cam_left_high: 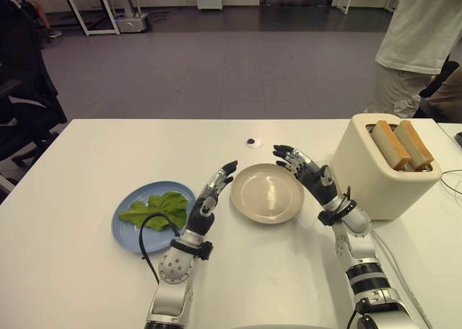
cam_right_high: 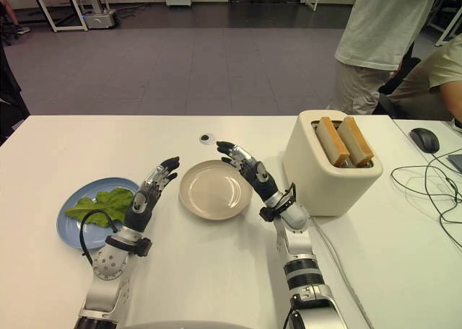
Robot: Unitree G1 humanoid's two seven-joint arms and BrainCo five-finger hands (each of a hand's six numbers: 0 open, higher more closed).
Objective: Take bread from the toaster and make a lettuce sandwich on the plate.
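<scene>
Left eye view, toaster: the cream toaster (cam_left_high: 375, 177) sits at the right of the frame on the white counter (cam_left_high: 94, 163). The bread (cam_left_high: 390, 145) is up in the slots, two slices side by side, tops poking clear.
Left eye view, beige plate: the beige plate (cam_left_high: 267, 195) is dead centre and bare, with nothing laid on it yet.
Left eye view, lettuce: the lettuce (cam_left_high: 159, 210) lies on the blue plate (cam_left_high: 130, 239) at lower left, well apart from the toaster.
Left eye view, right hand: the right hand (cam_left_high: 310, 174) hangs between the beige plate's upper right rim and the toaster. Its fingers (cam_left_high: 290, 156) are spread and hold nothing.
Left eye view, left hand: the left hand (cam_left_high: 206, 203) is between the two plates, fingers (cam_left_high: 224, 172) stretched out, also empty.
Right eye view, bread: from here both slices stand upright at the upper right of centre, untouched, with a gap between them.
Right eye view, hands: the right hand is angled over the beige plate's right rim, wrist close to the toaster's front wall. The left hand points up and right from lower left, just beside the lettuce.
Step in hand: this looks like the very start to me. The first slice has to come out, and neither hand is on it.
Next move: the right hand looks best placed. I'd say it must rise above the toaster's top, turn toward the slots and pinch the nearer slice by its exposed top. Then it needs a straight upward pull, so the slice doesn't jam in the slot or drag the toaster along.
</scene>
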